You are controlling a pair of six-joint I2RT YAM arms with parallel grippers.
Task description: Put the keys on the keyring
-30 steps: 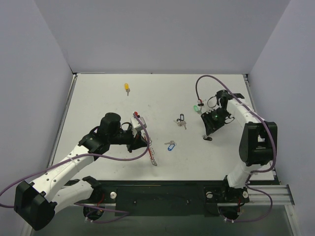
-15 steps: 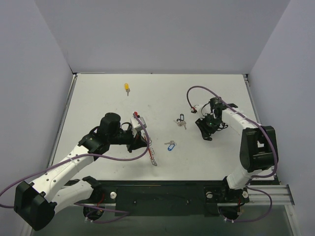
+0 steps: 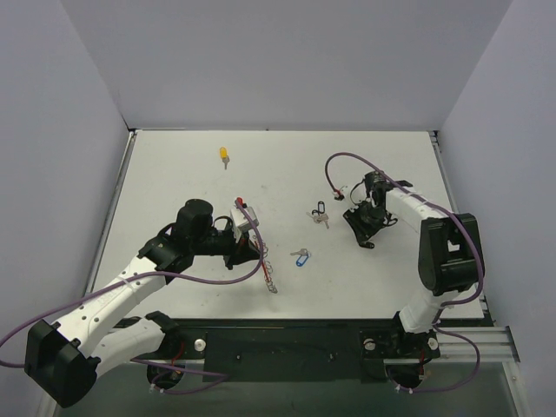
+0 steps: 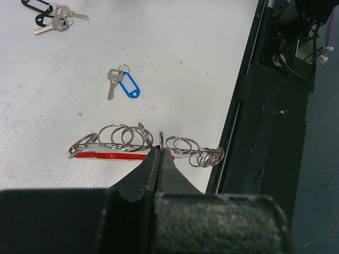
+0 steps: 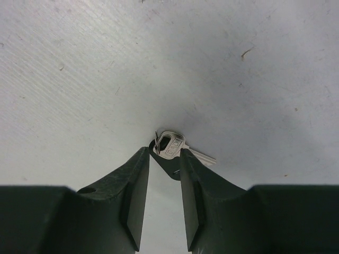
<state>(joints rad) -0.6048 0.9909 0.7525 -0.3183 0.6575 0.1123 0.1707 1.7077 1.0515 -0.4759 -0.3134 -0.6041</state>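
The left fingers (image 4: pixel 140 177) are pressed together and clamped on the keyring (image 4: pixel 119 137) mid-wire, near the front edge of the bench (image 4: pixel 175 53). Silver rings are strung to either side of the grip and the red section lies off to one side. The right fingers (image 5: pixel 132 185) stand a little apart, tips down at the bench, with the head of a silver key (image 5: pixel 170 145) at the gap between them; whether they pinch it cannot be told. A blue-tagged key (image 4: pixel 123 84) lies loose between the arms, black-tagged keys (image 4: pixel 50 13) lie beyond it, and a yellow-tagged key (image 3: pixel 224 155) sits far back.
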